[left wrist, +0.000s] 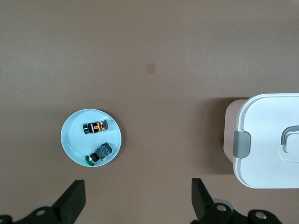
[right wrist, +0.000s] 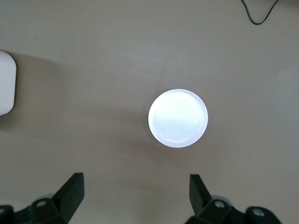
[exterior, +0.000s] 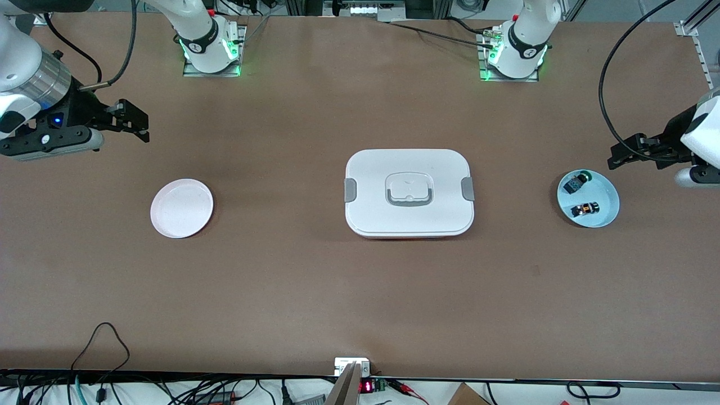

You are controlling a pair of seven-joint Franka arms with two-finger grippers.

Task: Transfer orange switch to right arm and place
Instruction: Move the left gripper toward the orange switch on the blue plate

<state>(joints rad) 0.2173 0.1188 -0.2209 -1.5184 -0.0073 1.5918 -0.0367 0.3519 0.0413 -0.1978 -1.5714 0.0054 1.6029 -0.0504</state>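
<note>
The orange switch [exterior: 585, 209] lies on its side in a light blue plate [exterior: 604, 194] toward the left arm's end of the table. It also shows in the left wrist view [left wrist: 96, 127] on that plate [left wrist: 74, 140]. A green-capped switch [exterior: 578, 183] lies beside it in the same plate. My left gripper [exterior: 617, 156] hangs open and empty over the table just beside the blue plate; its open jaws show in the left wrist view [left wrist: 138, 198]. My right gripper [exterior: 140, 126] is open and empty over the table toward the right arm's end, as its wrist view [right wrist: 135, 196] shows.
A pale pink plate [exterior: 181, 208] lies empty toward the right arm's end and shows in the right wrist view [right wrist: 178, 117]. A white lidded box [exterior: 409, 192] with grey clips sits mid-table between the plates. Cables run along the table's front edge.
</note>
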